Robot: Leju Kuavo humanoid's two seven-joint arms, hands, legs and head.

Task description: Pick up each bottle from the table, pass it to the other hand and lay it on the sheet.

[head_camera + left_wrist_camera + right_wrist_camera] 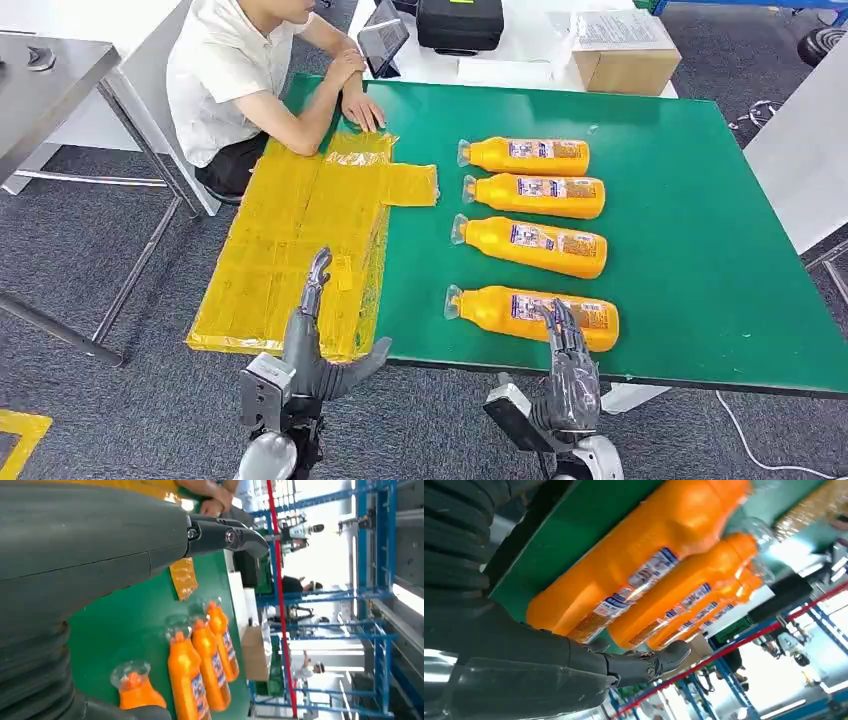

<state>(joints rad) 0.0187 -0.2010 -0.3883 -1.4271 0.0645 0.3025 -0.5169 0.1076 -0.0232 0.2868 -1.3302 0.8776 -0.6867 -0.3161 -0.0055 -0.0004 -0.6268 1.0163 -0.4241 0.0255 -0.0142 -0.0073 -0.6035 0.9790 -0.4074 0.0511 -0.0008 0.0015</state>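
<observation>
Four orange bottles lie in a row on the green table (700, 250). My right hand (568, 365) hovers over the nearest bottle (535, 315), fingers apart, holding nothing. My left hand (315, 345), spread and empty, is above the yellow sheet (290, 230).

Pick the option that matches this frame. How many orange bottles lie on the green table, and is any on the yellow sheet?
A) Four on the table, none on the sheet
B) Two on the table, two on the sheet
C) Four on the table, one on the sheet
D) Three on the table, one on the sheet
A: the head view shows four orange bottles in a row on the green table, the nearest bottle by the right hand, and the yellow sheet carries no bottle.
</observation>
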